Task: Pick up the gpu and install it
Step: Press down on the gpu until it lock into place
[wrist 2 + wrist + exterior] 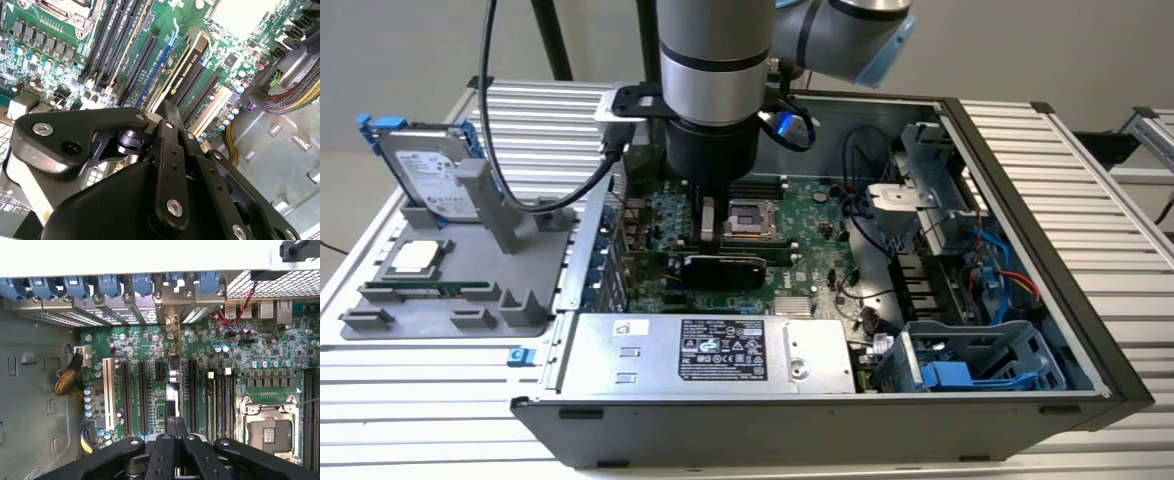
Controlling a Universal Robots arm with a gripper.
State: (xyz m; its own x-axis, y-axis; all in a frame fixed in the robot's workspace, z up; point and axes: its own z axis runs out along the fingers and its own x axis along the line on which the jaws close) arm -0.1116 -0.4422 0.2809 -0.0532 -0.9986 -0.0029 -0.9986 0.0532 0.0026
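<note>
Inside the open computer case [1067, 300] on the worktop [1121, 180], we see the gpu [723, 268] standing on edge on the motherboard [821, 265], just beside the empty processor socket [754, 217]. In the second wrist view the card [186, 67] runs along an expansion slot, its black shroud edge uppermost, with the long black slots [137, 65] lying parallel beside it. Our claw [710, 237] comes straight down onto the card's top edge; in both wrist views its black fingers [172, 435] are drawn together with the thin edge between them, so we judge it closed on the gpu. Whether the card is fully seated we cannot tell.

We reckon the card stiff and fairly light, but fragile: the green board face and its small parts should not be pinched or bent. The safest hold, to our mind, is across the rigid shroud and board edge near the middle, so that any downward push spreads evenly along the connector. Out on the worktop, a grey holder [454, 290] carries a hard drive [434, 170].
</note>
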